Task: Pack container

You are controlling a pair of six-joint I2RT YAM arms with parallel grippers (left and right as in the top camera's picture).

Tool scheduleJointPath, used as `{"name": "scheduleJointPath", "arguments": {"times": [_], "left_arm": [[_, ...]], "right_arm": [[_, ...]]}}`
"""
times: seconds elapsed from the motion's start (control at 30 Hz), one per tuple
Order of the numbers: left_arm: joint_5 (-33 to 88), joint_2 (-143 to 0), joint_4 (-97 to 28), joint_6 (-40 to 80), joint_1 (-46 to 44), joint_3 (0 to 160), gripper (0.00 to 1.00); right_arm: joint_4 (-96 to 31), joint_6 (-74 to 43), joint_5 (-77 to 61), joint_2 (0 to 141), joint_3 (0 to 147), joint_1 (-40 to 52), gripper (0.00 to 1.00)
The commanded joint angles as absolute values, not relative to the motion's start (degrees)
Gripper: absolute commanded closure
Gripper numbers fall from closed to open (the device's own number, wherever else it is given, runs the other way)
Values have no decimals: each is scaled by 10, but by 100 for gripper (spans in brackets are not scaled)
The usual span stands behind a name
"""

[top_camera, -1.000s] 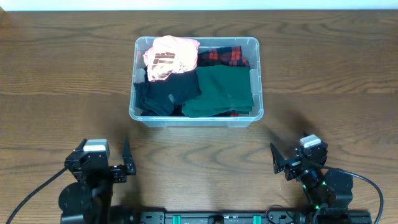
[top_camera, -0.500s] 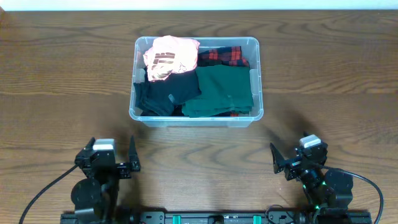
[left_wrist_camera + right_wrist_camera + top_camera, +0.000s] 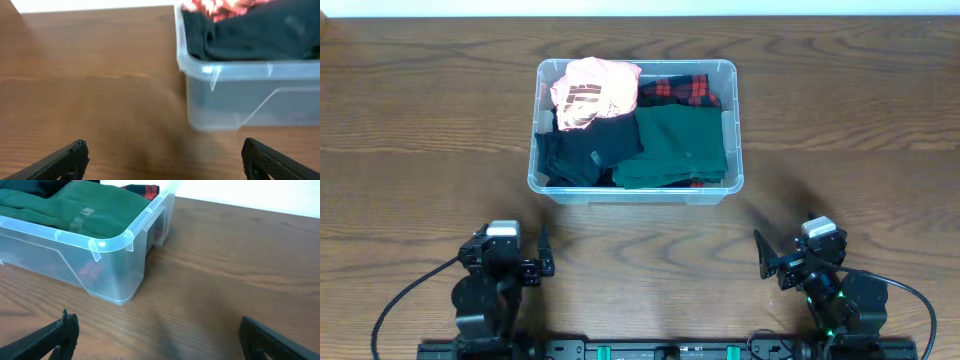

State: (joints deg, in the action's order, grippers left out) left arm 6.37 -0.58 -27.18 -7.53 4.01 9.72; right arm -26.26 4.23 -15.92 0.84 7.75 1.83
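The clear plastic container stands at the middle of the wooden table. It holds folded garments: pink at the back left, red plaid at the back right, black at the front left and green at the front right. My left gripper is raised near the front edge, left of the container, open and holding nothing. My right gripper sits near the front right, also open and holding nothing. The left wrist view has the container's corner ahead of the left gripper. The right wrist view has its rim ahead and to the left of the right gripper.
Brown wood-grain table lies all round the container. A white wall edge runs along the table's far side. The arms' black base rail sits at the front edge.
The left arm has shifted to the right along the front edge, its gripper still open. The right arm and the container have not moved.
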Motion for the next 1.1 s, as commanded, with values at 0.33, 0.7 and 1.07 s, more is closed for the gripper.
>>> {"name": "scheduleJointPath", "arguments": {"times": [0.33,0.7,1.07], "left_arm": [[69,-1,-260,-77,35,75,2],[69,-2,-260,-77,36,75,2],[69,-2,-260,-77,36,75,2]], "right_arm": [[-262,48,-163,5,75,16,1],[-262,48,-163,5,75,16,1],[-262,48,-163,5,75,16,1]]}}
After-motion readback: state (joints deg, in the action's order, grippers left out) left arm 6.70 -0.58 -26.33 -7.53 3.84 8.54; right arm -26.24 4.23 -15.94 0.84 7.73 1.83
